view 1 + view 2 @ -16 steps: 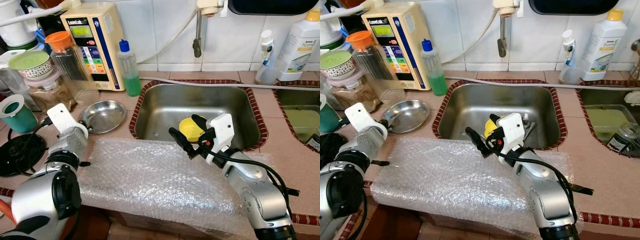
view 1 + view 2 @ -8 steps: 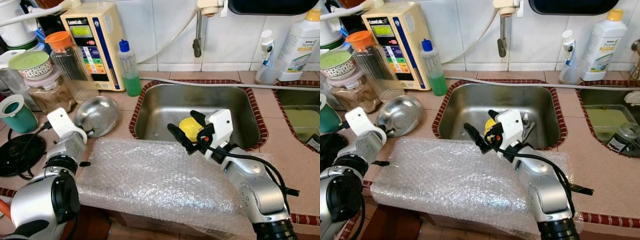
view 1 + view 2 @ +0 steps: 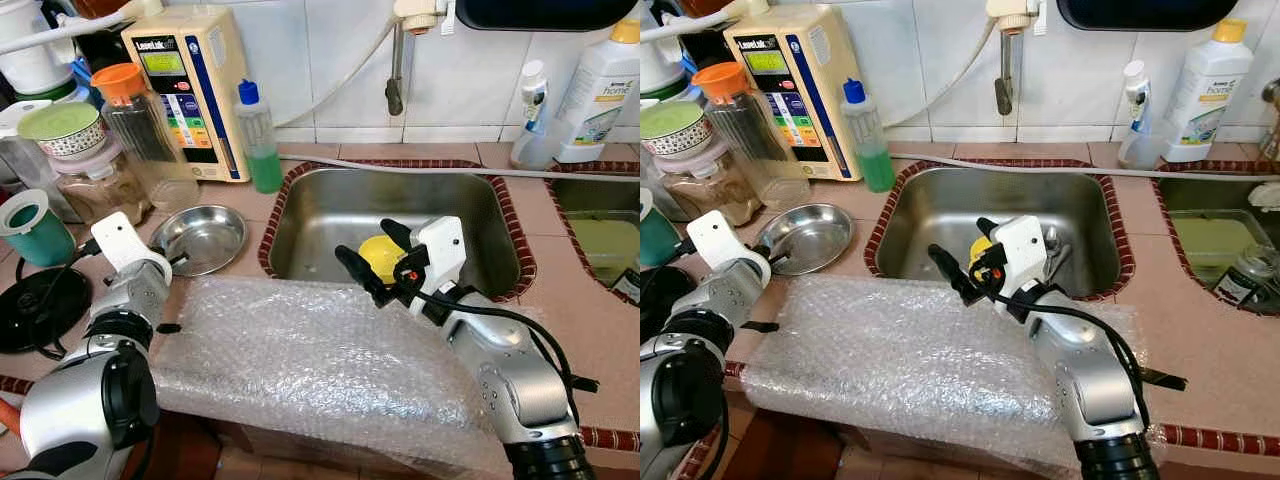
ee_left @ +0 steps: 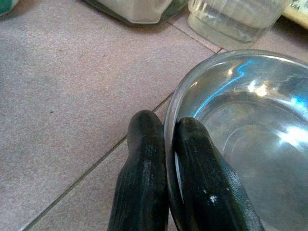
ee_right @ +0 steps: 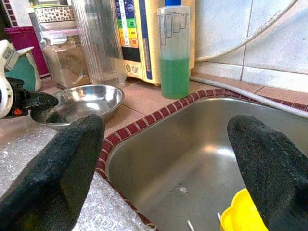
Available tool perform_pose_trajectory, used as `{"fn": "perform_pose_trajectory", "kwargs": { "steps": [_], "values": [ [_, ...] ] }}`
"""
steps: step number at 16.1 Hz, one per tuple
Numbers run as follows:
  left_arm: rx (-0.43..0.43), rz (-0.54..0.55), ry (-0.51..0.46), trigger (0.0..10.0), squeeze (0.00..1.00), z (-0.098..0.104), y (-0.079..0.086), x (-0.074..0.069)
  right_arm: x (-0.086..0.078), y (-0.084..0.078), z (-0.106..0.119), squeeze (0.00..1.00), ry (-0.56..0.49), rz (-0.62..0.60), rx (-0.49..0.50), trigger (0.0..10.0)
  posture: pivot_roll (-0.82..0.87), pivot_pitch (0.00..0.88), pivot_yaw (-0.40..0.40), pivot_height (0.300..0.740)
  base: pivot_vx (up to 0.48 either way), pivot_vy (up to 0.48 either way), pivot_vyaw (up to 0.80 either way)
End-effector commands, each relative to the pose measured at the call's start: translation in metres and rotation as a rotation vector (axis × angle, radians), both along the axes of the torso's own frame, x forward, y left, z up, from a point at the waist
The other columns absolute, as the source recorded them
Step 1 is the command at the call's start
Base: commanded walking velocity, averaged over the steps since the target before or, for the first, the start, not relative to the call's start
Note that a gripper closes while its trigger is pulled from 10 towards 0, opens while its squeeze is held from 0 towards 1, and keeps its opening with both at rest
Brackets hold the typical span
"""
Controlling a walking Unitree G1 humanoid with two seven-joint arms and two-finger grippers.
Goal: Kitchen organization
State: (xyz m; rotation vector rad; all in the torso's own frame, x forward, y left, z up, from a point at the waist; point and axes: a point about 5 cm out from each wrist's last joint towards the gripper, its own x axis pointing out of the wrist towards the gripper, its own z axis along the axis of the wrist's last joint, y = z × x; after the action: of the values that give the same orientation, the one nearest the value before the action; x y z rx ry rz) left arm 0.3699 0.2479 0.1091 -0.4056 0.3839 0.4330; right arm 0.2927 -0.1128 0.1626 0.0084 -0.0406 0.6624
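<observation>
Here the left gripper (image 4: 166, 159) is pinching the thin rim of the shallow round stainless-steel bowl (image 3: 205, 237), one finger inside, one outside. Light, stiff and slick, it is probably best held there. It is sitting on the tiled counter (image 3: 240, 200) beside the steel sink (image 3: 330, 215), where the right gripper (image 3: 372, 262) is hovering spread wide.

Silver arms with black joints and cables; white wrist housings beside the sink (image 3: 400, 215); textured black fingers (image 4: 144, 187).
</observation>
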Motion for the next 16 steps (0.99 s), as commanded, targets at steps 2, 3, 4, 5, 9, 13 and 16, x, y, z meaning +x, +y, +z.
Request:
{"fn": "perform_pose_trajectory", "kwargs": {
  "steps": [2, 3, 4, 5, 9, 13, 16],
  "values": [
    [0.005, -0.004, -0.063, 0.0, 0.0, -0.001, 0.002, -0.002, 0.002, 0.002, 0.003, 0.0, -0.009, 0.018, 0.007, 10.0, -0.03, 0.0, 0.123, 0.74, 0.0, 0.0, 0.0],
    [0.021, 0.004, -0.117, 0.0, 0.0, 0.004, 0.002, 0.0, 0.002, 0.004, 0.002, 0.0, -0.003, 0.029, 0.007, 10.0, -0.03, 0.0, 0.119, 0.74, 0.0, 0.0, 0.0],
    [-0.004, 0.004, -0.195, 0.0, 0.0, 0.008, -0.002, 0.002, 0.002, 0.005, 0.002, 0.0, 0.002, 0.04, 0.004, 10.0, -0.02, 0.0, 0.111, 0.74, 0.0, 0.0, 0.0],
    [0.009, -0.001, -0.218, 0.0, 0.0, 0.01, -0.005, 0.002, 0.002, 0.004, 0.002, 0.0, 0.004, 0.044, 0.003, 10.0, -0.02, 0.0, 0.108, 0.74, 0.0, 0.0, 0.0],
    [-0.069, -0.076, -0.357, 0.0, 0.0, 0.015, -0.03, 0.006, 0.004, 0.009, 0.003, 0.0, 0.012, 0.068, 0.024, 10.0, -0.01, 0.0, 0.093, 0.74, 0.0, 0.0, 0.0],
    [-0.086, -0.201, -0.511, 0.0, 0.0, 0.027, -0.062, 0.009, 0.009, 0.011, 0.007, 0.0, 0.029, 0.075, 0.089, 10.0, -0.02, 0.0, 0.096, 0.74, 0.0, 0.0, 0.0],
    [-0.104, -0.319, -0.583, 0.0, 0.0, 0.037, -0.089, 0.012, 0.018, 0.013, 0.011, 0.0, 0.04, 0.03, 0.157, 10.0, -0.02, 0.0, 0.108, 0.74, 0.0, 0.0, 0.0]
  ]
}}
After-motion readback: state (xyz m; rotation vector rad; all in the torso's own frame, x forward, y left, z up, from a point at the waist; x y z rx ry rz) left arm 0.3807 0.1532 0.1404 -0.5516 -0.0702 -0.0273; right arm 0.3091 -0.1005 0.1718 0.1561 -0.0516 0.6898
